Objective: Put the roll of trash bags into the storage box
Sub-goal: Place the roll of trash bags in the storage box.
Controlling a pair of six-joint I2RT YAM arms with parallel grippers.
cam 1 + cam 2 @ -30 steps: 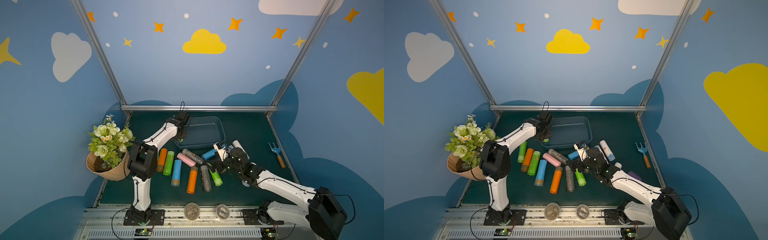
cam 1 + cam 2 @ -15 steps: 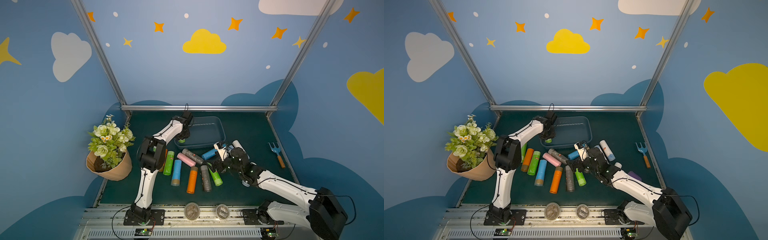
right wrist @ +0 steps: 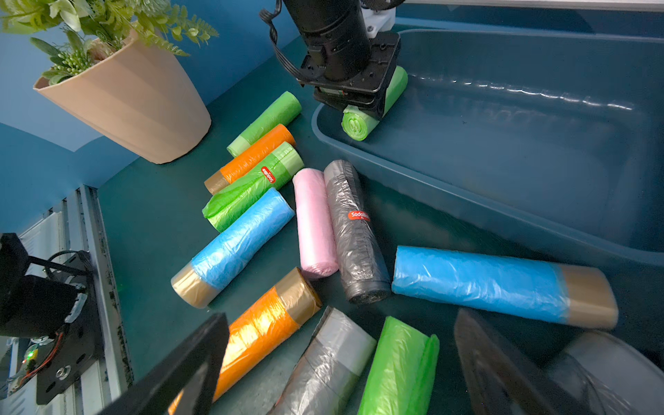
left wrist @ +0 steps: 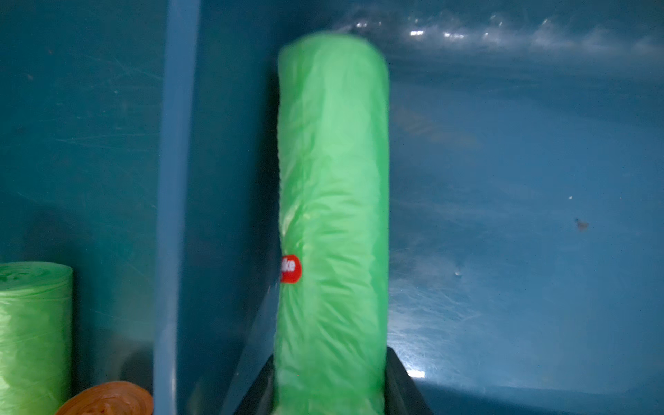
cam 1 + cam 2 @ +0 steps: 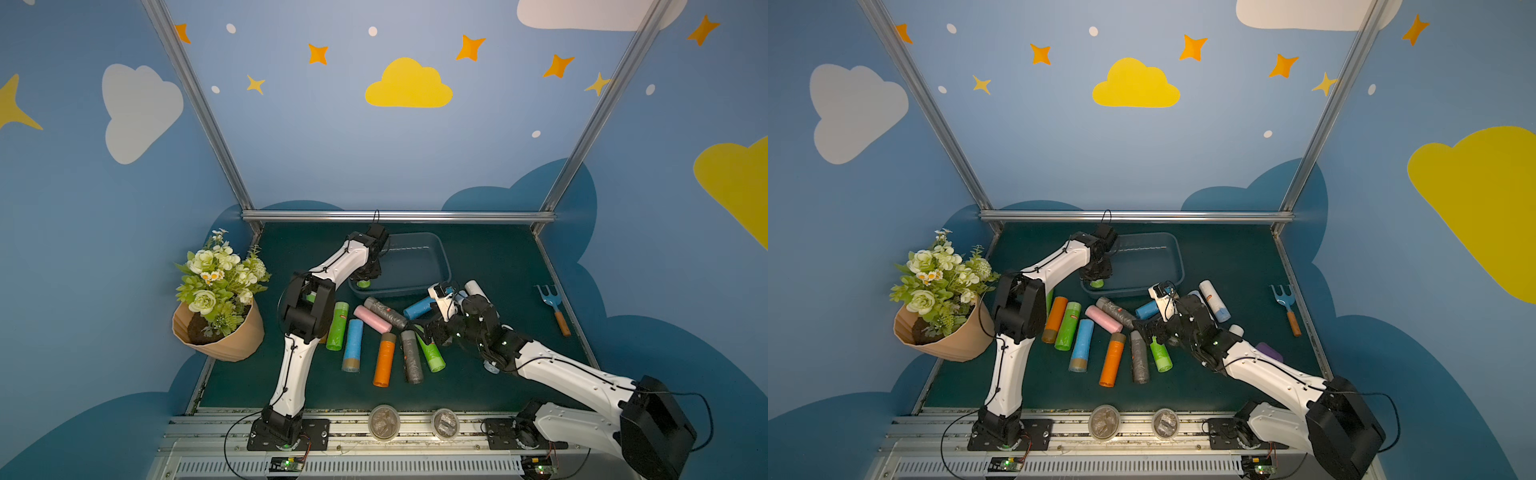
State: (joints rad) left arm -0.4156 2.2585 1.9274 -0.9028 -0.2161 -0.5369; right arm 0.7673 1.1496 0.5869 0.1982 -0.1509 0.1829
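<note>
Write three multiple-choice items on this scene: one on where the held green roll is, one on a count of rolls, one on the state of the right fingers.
1. Where is the green roll between the left fingers, relative to the box?
A beside it
B inside it
C under it

2. How many orange rolls lie on the table?
A one
B four
C two

3. How do the right fingers stand?
A spread wide, holding nothing
B shut on an orange roll
C shut on the green roll

Key:
1 B: both wrist views show the roll low inside the box, close to its wall.
2 C: a top view shows one orange roll by the left arm and another in the middle.
3 A: the right wrist view shows them far apart above the loose rolls.
</note>
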